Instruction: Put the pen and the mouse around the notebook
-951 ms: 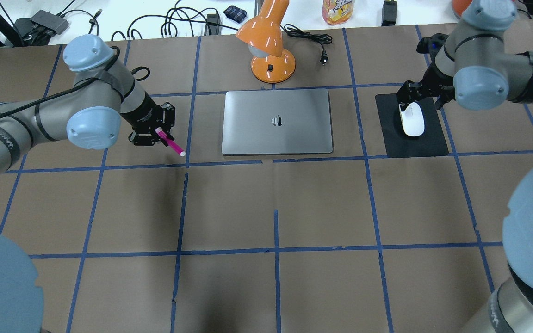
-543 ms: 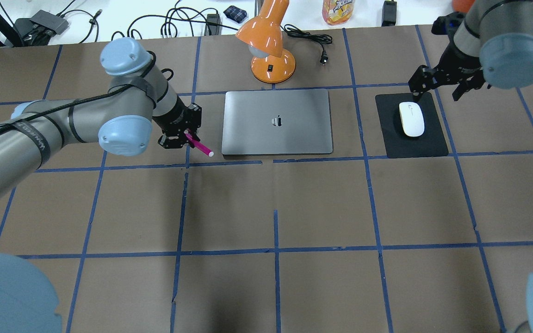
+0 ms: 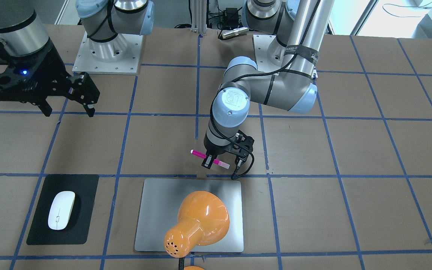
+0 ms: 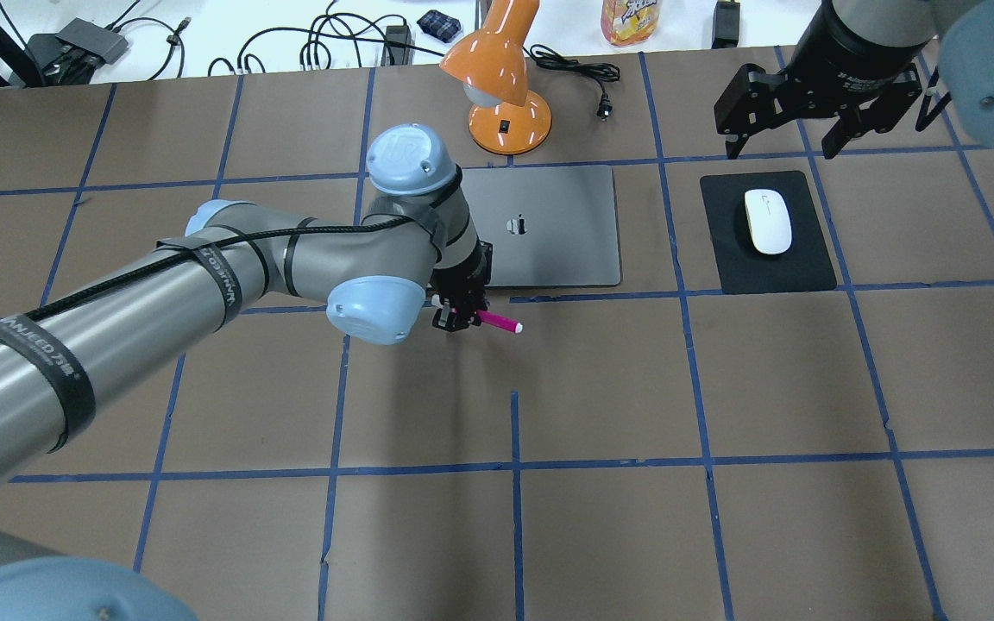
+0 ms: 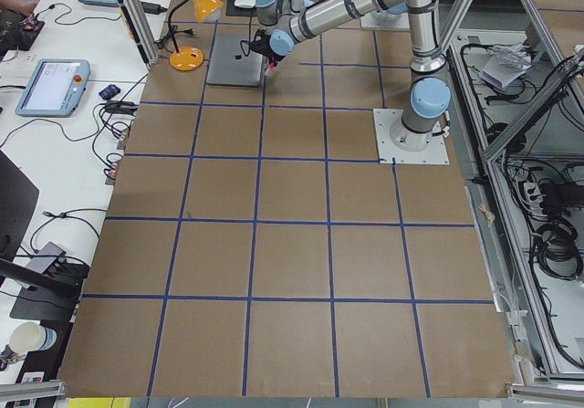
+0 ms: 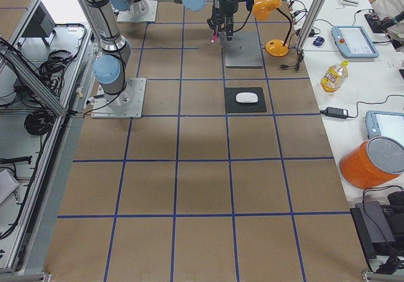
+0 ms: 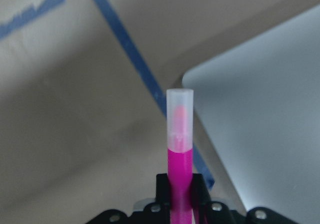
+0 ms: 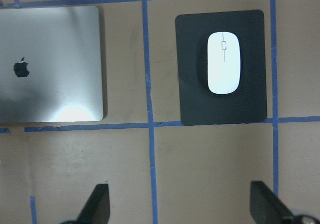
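Pen (image 4: 497, 323) was held clamped in the left gripper (image 4: 460, 316) just off the notebook's (image 4: 549, 224) robot-side edge, cap end protruding; mouse (image 4: 767, 221) was seen on the black mat (image 4: 799, 267), apart from the spread-open right gripper (image 4: 780, 151).

Apple logo on notebook (image 4: 562, 254); "UR" on L-arm joint cap (image 3: 232, 98); strap (image 4: 41, 348): "ANJEED" (start hidden).

We view the table (image 4: 721, 388) from overhead, front and both ends; wrist cameras sit close; all share the notebook (image 4: 557, 198).
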### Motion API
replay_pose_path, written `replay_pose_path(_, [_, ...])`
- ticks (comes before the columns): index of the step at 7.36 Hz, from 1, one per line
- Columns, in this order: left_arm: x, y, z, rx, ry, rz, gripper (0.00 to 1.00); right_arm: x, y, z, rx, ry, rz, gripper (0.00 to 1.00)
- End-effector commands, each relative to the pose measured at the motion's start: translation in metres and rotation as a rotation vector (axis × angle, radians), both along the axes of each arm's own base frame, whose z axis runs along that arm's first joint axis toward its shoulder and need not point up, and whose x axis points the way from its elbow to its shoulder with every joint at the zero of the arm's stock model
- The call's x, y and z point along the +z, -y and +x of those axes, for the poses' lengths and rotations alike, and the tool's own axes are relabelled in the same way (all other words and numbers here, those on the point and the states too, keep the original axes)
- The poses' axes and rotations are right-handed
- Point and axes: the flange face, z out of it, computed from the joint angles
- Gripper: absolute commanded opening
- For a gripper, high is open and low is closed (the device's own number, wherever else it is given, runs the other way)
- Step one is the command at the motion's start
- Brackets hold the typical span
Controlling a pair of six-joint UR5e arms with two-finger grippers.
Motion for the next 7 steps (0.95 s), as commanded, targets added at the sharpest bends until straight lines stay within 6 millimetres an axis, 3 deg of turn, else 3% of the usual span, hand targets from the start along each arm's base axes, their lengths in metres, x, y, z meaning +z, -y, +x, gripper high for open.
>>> replay_pose_path(1, [-0.015, -0.021, -0.034, 0.076, 0.019, 0.032, 0.0, 0.009, -0.014, 0.013, -0.012, -0.023, 0.057, 1.0])
replay_pose_path(2, [-0.014, -0.02, -0.034, 0.081, 0.018, 0.026, 0.0, 0.022, -0.014, 0.012, -0.026, -0.048, 0.092, 1.0])
replay_pose_path(3, [-0.017, -0.02, -0.034, 0.08, 0.022, 0.031, 0.17, 0.023, -0.009, 0.011, -0.045, -0.05, 0.133, 1.0])
replay_pose_path(5, [-0.017, -0.018, -0.036, 0.048, 0.017, 0.029, 1.0, 0.024, -0.003, 0.013, -0.043, -0.034, 0.135, 1.0])
replay_pose_path(7, [0.002, -0.012, -0.033, -0.017, -0.014, -0.01, 1.0, 0.022, 0.009, 0.013, -0.044, -0.031, 0.135, 1.0])
